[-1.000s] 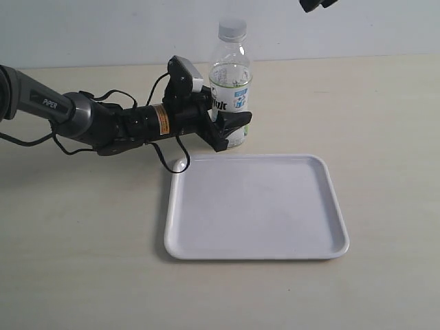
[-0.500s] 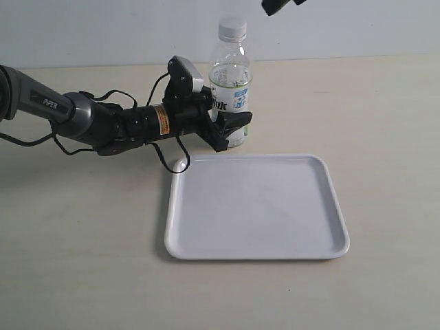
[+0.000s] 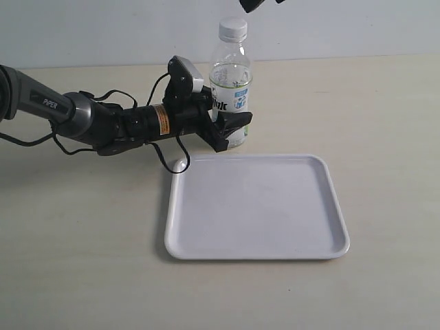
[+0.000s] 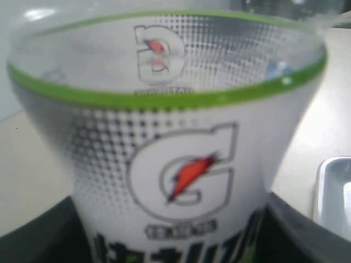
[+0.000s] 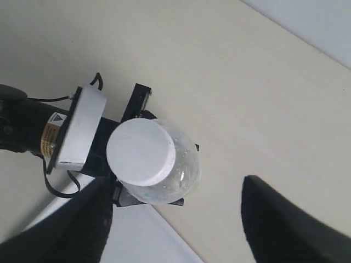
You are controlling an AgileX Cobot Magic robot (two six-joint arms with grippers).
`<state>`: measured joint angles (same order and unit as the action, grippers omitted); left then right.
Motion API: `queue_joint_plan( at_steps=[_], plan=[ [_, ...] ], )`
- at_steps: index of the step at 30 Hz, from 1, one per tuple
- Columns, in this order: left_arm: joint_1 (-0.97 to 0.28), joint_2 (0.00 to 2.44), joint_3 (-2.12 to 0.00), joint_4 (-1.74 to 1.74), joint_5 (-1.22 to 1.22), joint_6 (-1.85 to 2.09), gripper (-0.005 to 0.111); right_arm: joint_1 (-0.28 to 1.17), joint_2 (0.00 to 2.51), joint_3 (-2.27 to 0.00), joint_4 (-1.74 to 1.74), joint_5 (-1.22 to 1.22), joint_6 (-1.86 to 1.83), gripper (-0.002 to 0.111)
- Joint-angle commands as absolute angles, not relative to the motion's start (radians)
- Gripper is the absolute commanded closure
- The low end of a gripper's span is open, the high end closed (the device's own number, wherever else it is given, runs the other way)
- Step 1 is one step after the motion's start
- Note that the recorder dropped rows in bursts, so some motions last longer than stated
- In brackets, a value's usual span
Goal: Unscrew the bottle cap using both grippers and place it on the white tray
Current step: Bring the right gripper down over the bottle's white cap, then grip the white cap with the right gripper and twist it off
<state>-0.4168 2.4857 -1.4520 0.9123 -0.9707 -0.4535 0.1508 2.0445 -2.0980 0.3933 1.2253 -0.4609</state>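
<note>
The clear bottle (image 3: 231, 89) stands upright on the table just beyond the white tray (image 3: 256, 206), its white cap (image 3: 232, 27) screwed on top. My left gripper (image 3: 230, 127) is shut on the bottle's lower labelled body; the label (image 4: 175, 164) fills the left wrist view between the dark fingers. My right gripper (image 3: 258, 4) hangs above and slightly right of the cap, mostly cut off by the frame's top edge. In the right wrist view its jaws stand wide open, and the cap (image 5: 141, 152) sits below, nearer one finger (image 5: 71, 230). The other finger (image 5: 285, 224) is well clear.
The left arm marked PIPER (image 3: 75, 113) lies across the table's left side with looping cables (image 3: 168, 161) near the tray's far left corner. A corner of the tray (image 5: 120, 241) shows beneath the right gripper.
The right gripper has moved left along the top edge, from well right of the bottle to nearly over the cap. The left arm and the bottle have not moved.
</note>
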Motion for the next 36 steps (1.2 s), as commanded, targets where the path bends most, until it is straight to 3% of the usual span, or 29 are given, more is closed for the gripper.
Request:
queue_joint_plan(
  at_steps=[1, 9, 36],
  plan=[
    [-0.418, 2.478, -1.457, 0.918, -0.977, -0.448, 0.107, 0.177, 2.055, -2.144, 0.405, 1.221, -0.459, 0.04],
    [-0.418, 2.464, -1.457, 0.92, -0.94, -0.448, 0.107, 0.254, 2.083, -2.171, 0.156, 1.221, -0.363, 0.04],
    [-0.42, 2.447, -1.463, 0.939, -0.869, -0.424, 0.107, 0.257, 2.138, -2.171, 0.249, 1.221, -0.31, 0.041]
  ],
)
